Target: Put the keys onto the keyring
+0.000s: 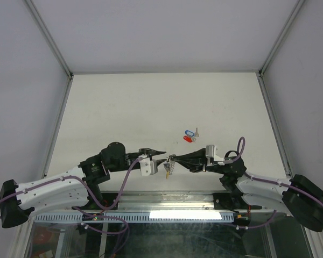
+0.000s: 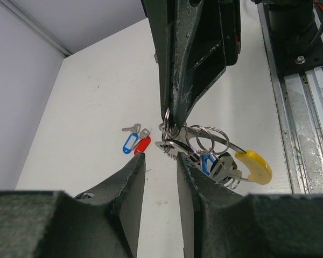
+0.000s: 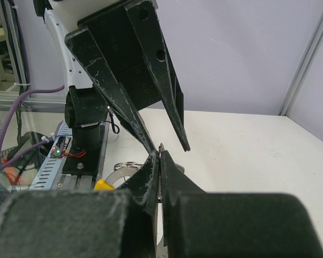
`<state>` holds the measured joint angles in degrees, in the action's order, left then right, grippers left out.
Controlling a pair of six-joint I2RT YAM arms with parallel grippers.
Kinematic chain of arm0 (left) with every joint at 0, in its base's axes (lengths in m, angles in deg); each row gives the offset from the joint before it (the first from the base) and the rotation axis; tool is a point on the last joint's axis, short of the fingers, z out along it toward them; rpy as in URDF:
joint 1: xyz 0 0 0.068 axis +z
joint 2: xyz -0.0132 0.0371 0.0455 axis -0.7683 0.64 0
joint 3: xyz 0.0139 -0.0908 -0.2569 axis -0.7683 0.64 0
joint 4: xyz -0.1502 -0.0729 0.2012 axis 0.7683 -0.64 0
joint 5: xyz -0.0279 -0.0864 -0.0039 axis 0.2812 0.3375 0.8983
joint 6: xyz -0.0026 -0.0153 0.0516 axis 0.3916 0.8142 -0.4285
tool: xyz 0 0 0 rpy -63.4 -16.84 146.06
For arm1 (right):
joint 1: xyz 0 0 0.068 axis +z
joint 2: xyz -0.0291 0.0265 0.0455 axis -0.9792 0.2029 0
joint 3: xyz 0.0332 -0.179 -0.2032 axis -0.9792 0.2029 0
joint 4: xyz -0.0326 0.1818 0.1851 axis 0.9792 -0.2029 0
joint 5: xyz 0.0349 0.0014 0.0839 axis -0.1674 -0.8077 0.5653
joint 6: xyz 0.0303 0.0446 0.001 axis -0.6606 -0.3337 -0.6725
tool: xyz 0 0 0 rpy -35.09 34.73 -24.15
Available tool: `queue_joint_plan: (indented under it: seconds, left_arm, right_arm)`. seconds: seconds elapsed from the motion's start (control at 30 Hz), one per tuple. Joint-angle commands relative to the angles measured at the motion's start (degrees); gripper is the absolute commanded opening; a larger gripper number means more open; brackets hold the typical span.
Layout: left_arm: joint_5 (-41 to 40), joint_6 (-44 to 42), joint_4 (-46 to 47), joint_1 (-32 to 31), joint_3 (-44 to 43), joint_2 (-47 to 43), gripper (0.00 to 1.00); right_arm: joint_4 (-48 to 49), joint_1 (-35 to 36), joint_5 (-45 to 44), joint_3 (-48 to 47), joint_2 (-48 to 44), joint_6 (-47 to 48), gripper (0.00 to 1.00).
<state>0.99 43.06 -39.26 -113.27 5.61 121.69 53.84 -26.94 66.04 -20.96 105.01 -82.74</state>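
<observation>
Keyring (image 2: 254, 165) dangles mid-frame, pinched tight in your right gripper (image 2: 170, 121) (a few keys (image 2: 220, 167) already hang from it). Your left gripper (image 2: 160, 158) faces it, jaws a little apart, empty. Two loose keys (image 2: 142, 145) lie just right of centre. Taking the keyring with your left gripper looks to be the step in hand, and it calls for a fine, mid-air pinch.

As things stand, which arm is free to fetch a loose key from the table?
Likely left: the left gripper is open and empty, the right gripper is shut on the keyring; loose keys lie just beyond both.
</observation>
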Motion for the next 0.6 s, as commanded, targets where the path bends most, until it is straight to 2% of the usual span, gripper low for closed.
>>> queue_joint_plan:
  seconds: [0.0,0.37,0.57]
  left_arm:
    - [2.64,-1.33,1.95,-0.56,-3.02,-0.2,0.28]
    - [5.96,-2.47,1.36,-0.56,-2.68,0.93,0.22]
    - [5.53,-2.96,-0.66,-0.56,-3.8,2.27,0.07]
  right_arm:
    - [0.99,-0.2,0.63,-1.81,-1.15,1.29,0.0]
    - [0.53,-0.16,0.81,-2.27,-1.11,1.49,0.0]
    - [0.26,-0.2,0.78,-2.19,-1.67,1.46,0.0]
